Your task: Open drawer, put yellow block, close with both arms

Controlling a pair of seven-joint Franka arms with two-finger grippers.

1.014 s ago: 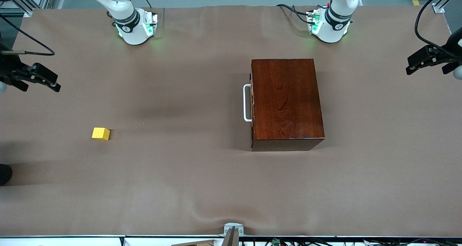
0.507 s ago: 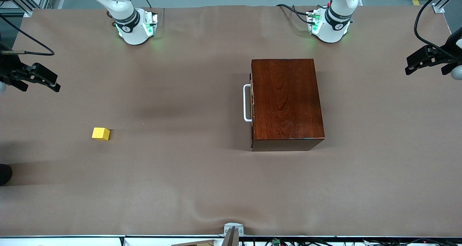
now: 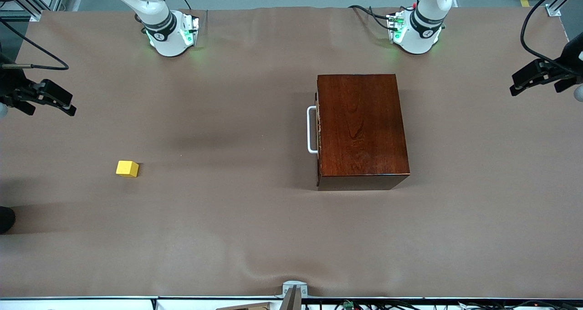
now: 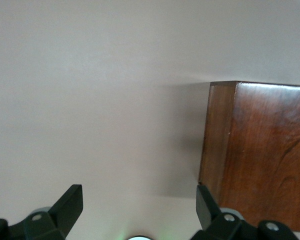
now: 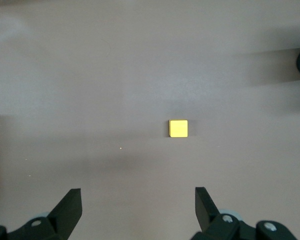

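The dark reddish-brown wooden box [image 3: 362, 130] stands on the brown table cloth toward the left arm's end. Its drawer is shut, and the white bar handle [image 3: 311, 130] faces the right arm's end. The yellow block [image 3: 127, 168] lies alone on the cloth toward the right arm's end. My right gripper [image 3: 68, 107] hangs open over that end of the table, and its wrist view shows the yellow block [image 5: 178, 128] ahead of the right gripper [image 5: 137, 200]. My left gripper [image 3: 514, 89] hangs open over the left arm's end. From the left gripper [image 4: 138, 200] a corner of the box [image 4: 260, 150] shows.
Both arm bases [image 3: 173, 34] [image 3: 416, 32] glow green at the table's edge farthest from the front camera. A metal bracket [image 3: 294, 289] sits at the nearest edge. A dark round object [image 3: 5, 219] pokes in at the right arm's end. The cloth is slightly wrinkled.
The left gripper has shifted slightly over its end of the table. The right gripper, the box and the yellow block have not moved.
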